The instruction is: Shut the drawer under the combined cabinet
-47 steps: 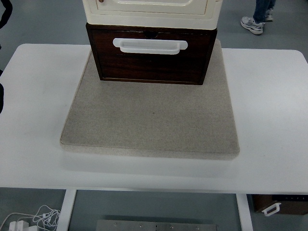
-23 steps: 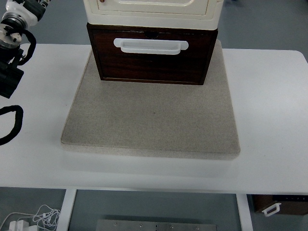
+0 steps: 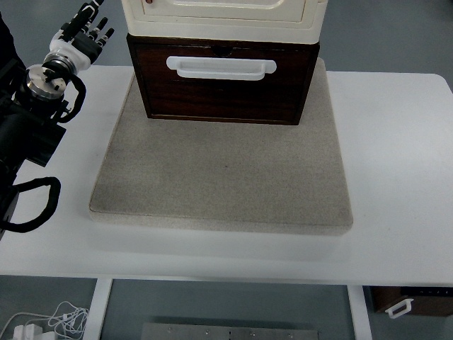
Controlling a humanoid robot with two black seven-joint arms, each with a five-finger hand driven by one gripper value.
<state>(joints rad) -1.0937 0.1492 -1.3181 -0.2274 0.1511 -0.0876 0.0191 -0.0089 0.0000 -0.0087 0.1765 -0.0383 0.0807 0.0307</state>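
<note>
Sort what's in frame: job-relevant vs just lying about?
Job-relevant:
- dark wooden drawer, pulled out under the cream cabinet
- its white handle
- left hand, raised at the drawer's left, holding nothing

Lying about:
- grey mat under the cabinet
- white table
- cables on the floor
- spare drawer with white handle, below the table

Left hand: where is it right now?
In the top view the left hand is at the upper left, raised near the table's far left corner, just left of the dark wooden drawer and not touching it.
</note>
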